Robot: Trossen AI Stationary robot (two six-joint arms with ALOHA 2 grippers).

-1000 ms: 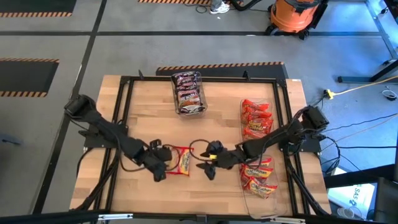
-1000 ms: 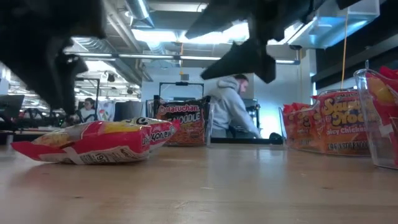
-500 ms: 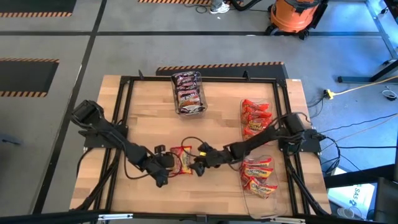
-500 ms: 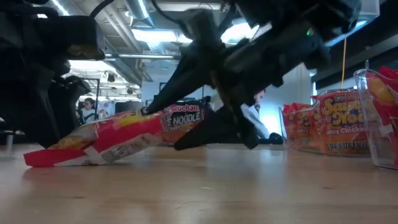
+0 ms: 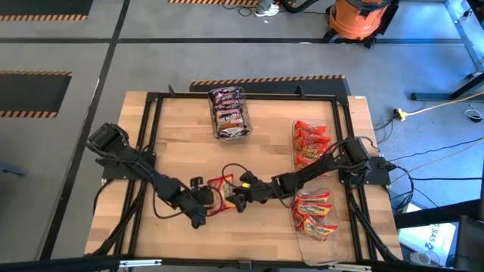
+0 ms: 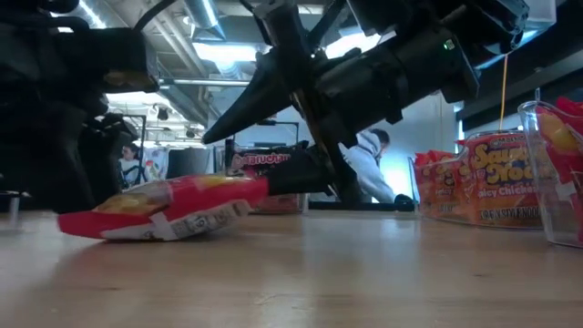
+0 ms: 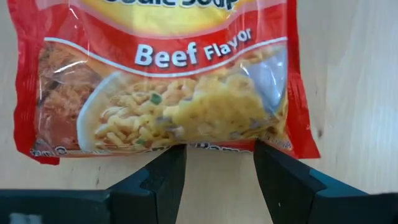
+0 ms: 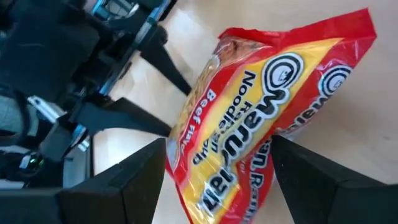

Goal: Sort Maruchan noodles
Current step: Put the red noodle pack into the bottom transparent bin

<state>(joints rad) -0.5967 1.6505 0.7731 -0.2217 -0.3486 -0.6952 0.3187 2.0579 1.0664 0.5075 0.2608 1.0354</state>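
Note:
One red and yellow Maruchan beef packet (image 5: pixel 221 190) lies on the wooden table between my two grippers. It also shows in the low view (image 6: pixel 168 205). My left gripper (image 5: pixel 200 198) is open at the packet's left edge (image 7: pixel 155 148), one fingertip at each side of that edge's middle. My right gripper (image 5: pixel 240 193) is open, low over the table at the packet's right end. In the right wrist view the packet (image 8: pixel 249 118) fills the gap between its two fingers. My left gripper's fingertips (image 7: pixel 174 155) stand level at the packet's left edge; I cannot tell whether they touch it. My right gripper comes slanting down from the table's right. Its lower finger (image 6: pixel 296 178) lies under the packet's right end (image 6: pixel 253 188), which is slightly raised. Its upper finger (image 6: pixel 246 100) is clear above. The packet's left end rests on the table.
A clear bin of dark packets (image 5: pixel 229 113) stands at the far middle. A bin of red packets (image 5: pixel 311 143) and a bin of yellow-orange packets (image 5: pixel 314 213) stand along the right side. A person (image 6: pixel 369 169) is in the room behind. A black frame (image 5: pixel 151 136) borders the table.
My right gripper has come down and toward the table's left, from clear of the packet to its right end, staying open. The packet's right end tipped up half a second ago and has sunk lower since, while its left end stayed on the table.

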